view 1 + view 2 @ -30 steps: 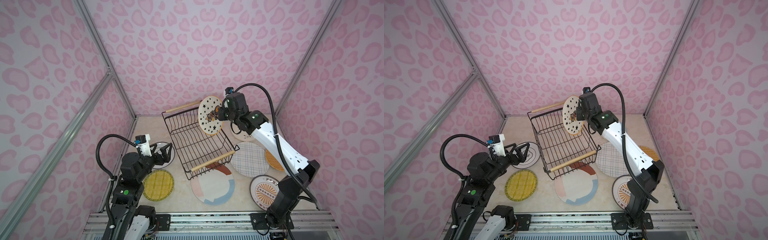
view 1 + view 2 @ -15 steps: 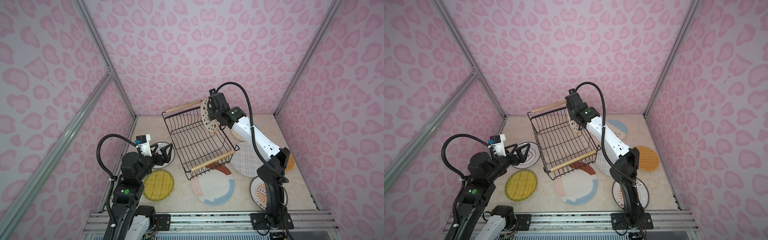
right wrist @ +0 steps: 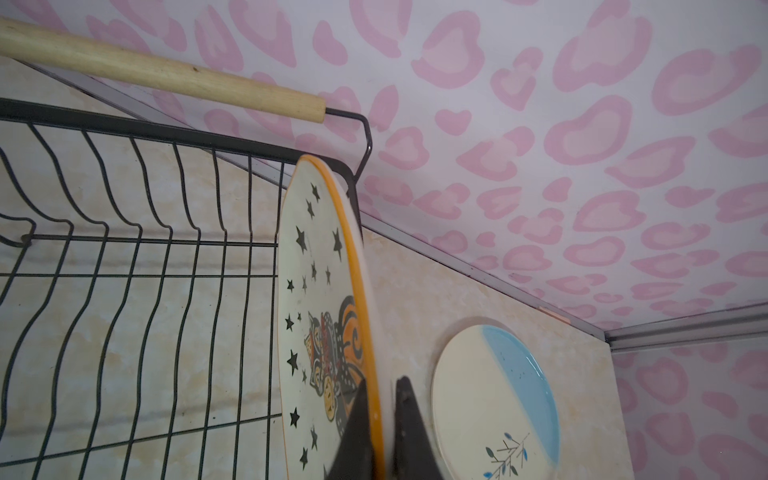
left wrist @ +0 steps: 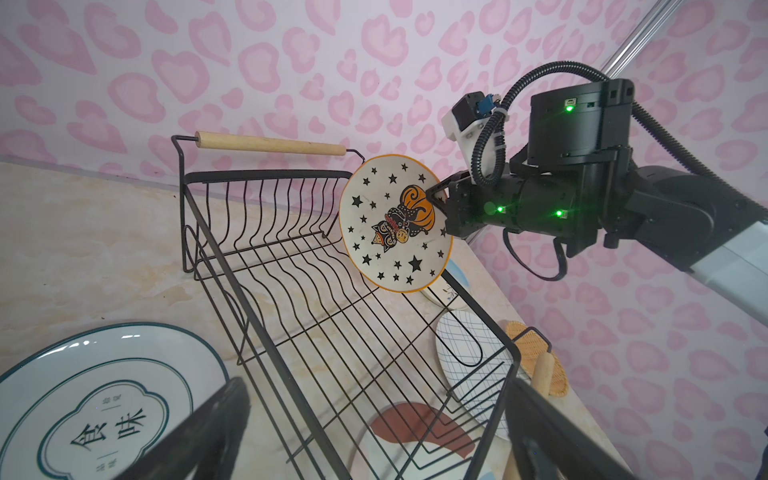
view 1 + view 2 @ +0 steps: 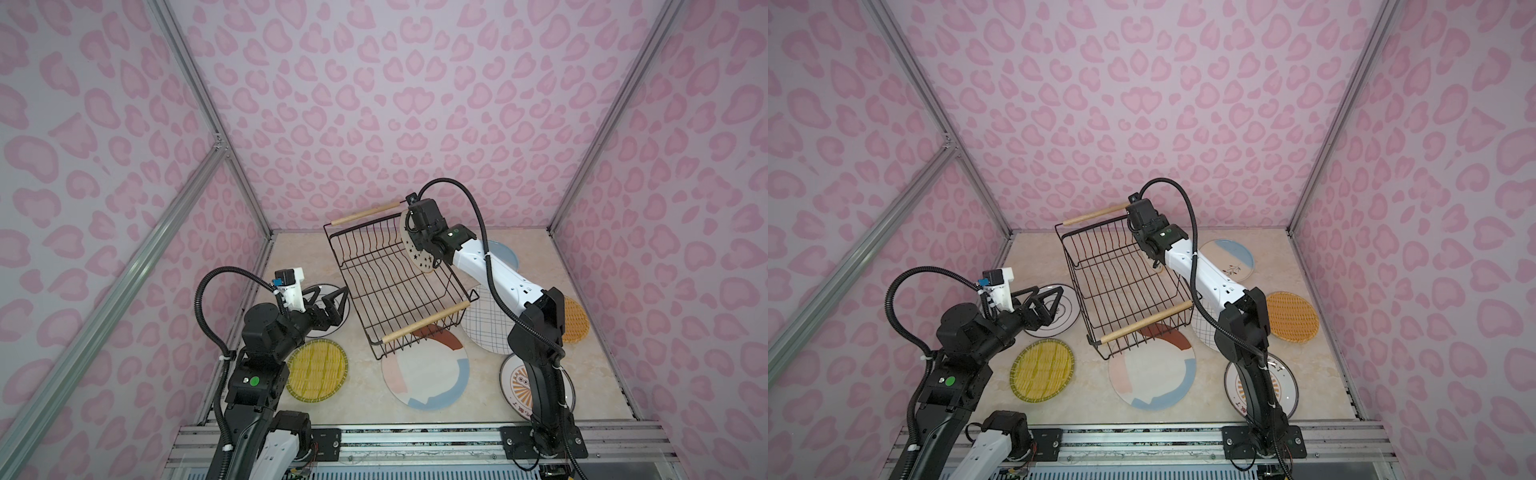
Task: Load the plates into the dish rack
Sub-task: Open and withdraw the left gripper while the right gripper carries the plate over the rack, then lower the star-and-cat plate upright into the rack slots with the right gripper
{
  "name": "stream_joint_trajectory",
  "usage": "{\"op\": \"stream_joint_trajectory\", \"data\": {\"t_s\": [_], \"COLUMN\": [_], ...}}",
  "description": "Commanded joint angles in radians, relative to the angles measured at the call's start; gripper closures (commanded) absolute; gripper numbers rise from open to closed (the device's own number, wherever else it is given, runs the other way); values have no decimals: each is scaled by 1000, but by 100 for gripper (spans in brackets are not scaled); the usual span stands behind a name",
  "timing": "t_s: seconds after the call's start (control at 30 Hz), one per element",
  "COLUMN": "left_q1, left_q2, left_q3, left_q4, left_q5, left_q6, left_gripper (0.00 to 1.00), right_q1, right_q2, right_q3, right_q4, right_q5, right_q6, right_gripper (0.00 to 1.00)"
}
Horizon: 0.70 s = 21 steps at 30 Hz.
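The right hand [image 3: 380, 390] grips the starred plate [image 4: 390, 224] by its rim, on edge, at the far right corner of the dish rack [image 4: 266, 174]. The left hand [image 5: 332, 293] stands wide and empty over the black-rimmed plate [image 4: 104, 395], which lies flat on the tabletop [image 5: 299, 257] left of the rack.

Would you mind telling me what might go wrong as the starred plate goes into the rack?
The right tool pinches the starred plate only at its rim, so it may pivot or slip.
The plate hangs on edge near the dish rack's side rim; its lower edge could catch the wire and fall outside, onto the cream-and-blue plate.
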State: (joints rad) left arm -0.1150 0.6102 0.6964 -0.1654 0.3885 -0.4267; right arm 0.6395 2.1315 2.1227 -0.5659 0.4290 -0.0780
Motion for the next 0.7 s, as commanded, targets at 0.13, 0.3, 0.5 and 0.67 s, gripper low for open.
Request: {"op": "stream_joint_trajectory", "data": {"t_s": [0.13, 0.3, 0.5, 0.67], "left_q1": [5, 8, 10, 12], "left_q2": [-1, 3, 4, 3], "left_q3": [-6, -8, -9, -10], "left_q4": [44, 48, 50, 53], "left_q5": [22, 27, 31, 34], "left_q6": [-8, -12, -14, -17], "left_gripper": [2, 2, 3, 2], "right_q1": [-6, -13, -20, -21], "right_q2": [64, 89, 100, 111], "right_q3": [63, 72, 71, 66], "right_q4": [116, 121, 116, 115], "right_q5": [21, 17, -3, -10], "right_q6": [-32, -32, -19, -19], "right_gripper": [100, 100, 100, 100]}}
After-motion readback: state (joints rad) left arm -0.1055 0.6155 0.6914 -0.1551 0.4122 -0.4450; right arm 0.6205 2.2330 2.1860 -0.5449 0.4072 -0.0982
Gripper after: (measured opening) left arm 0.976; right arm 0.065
